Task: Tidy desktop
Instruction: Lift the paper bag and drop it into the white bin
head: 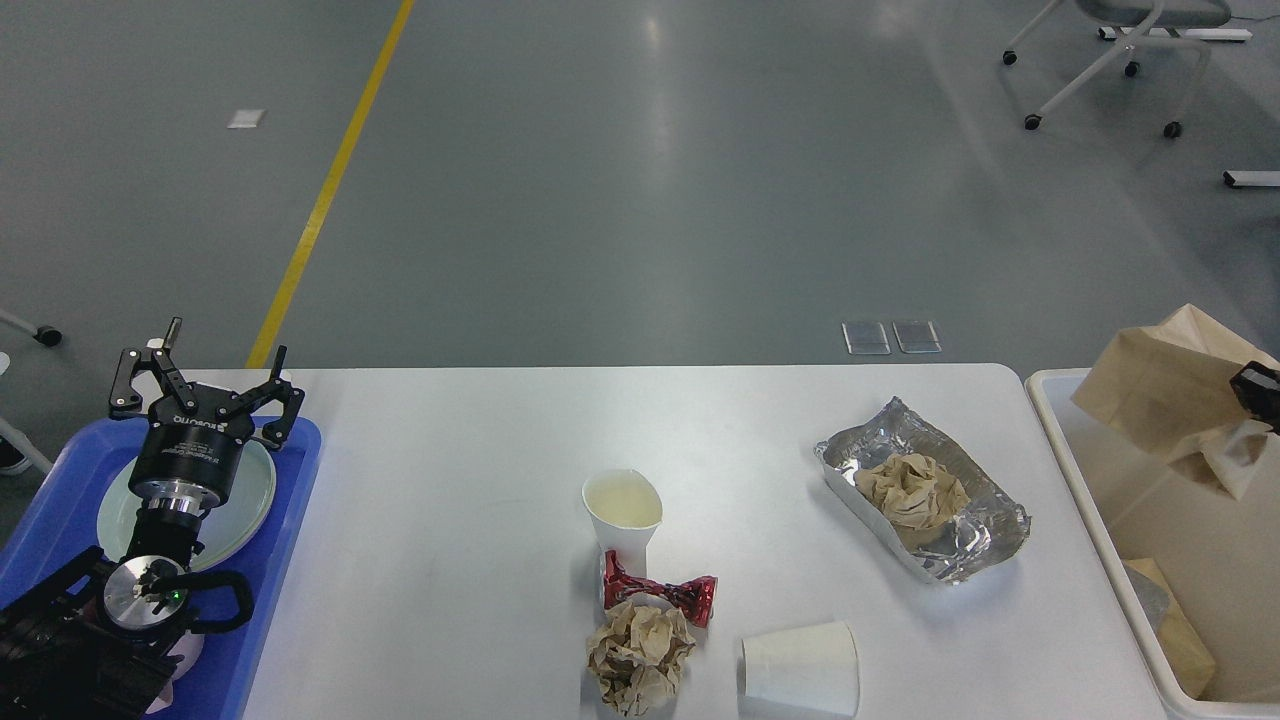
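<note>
Left end effector (205,385) spread above blue tray (300,470), right end effector (1262,392) possibly gripping paper bag (1165,385)

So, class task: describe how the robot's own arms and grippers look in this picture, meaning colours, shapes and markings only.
The left gripper is matte black, with two linkage-style fingers on a round black body bearing white lettering too small to read. Below it sit a silver ring and a shiny disc with a small green light, plus a looped black cable. Of the right gripper, only a small black part shows at the frame edge.
</note>
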Robot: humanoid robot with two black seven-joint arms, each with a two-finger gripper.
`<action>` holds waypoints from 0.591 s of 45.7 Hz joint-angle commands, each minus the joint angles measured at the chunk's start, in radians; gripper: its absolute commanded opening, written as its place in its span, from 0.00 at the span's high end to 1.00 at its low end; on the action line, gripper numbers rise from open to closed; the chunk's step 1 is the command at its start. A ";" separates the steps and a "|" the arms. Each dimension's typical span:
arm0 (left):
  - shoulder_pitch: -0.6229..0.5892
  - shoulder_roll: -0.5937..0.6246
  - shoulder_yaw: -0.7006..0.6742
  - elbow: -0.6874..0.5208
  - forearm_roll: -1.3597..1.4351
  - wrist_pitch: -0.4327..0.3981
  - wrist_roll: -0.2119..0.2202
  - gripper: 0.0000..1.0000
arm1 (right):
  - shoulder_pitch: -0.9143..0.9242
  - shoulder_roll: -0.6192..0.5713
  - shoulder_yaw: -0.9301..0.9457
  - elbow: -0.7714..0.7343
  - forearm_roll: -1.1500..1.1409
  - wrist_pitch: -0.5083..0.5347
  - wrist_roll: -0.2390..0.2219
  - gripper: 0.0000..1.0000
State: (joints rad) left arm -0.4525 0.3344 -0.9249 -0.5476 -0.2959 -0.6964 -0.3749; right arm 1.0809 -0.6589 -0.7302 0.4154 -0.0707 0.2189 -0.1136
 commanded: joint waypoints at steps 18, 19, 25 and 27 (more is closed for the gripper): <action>0.000 0.000 0.000 0.000 0.000 0.000 -0.001 0.02 | -0.344 0.232 0.077 -0.303 0.015 -0.279 -0.001 1.00; 0.000 0.000 0.000 0.000 0.000 0.000 -0.001 0.02 | -0.352 0.235 0.077 -0.305 0.015 -0.289 -0.001 1.00; 0.000 0.000 0.000 0.000 0.000 0.000 -0.001 0.02 | -0.395 0.254 0.077 -0.305 0.015 -0.340 0.000 1.00; 0.000 0.000 0.000 0.000 0.000 0.000 0.001 0.02 | -0.403 0.255 0.080 -0.305 0.015 -0.346 0.000 1.00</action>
State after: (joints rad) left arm -0.4526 0.3344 -0.9251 -0.5476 -0.2960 -0.6964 -0.3756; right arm 0.7042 -0.4114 -0.6534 0.1113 -0.0553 -0.0973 -0.1149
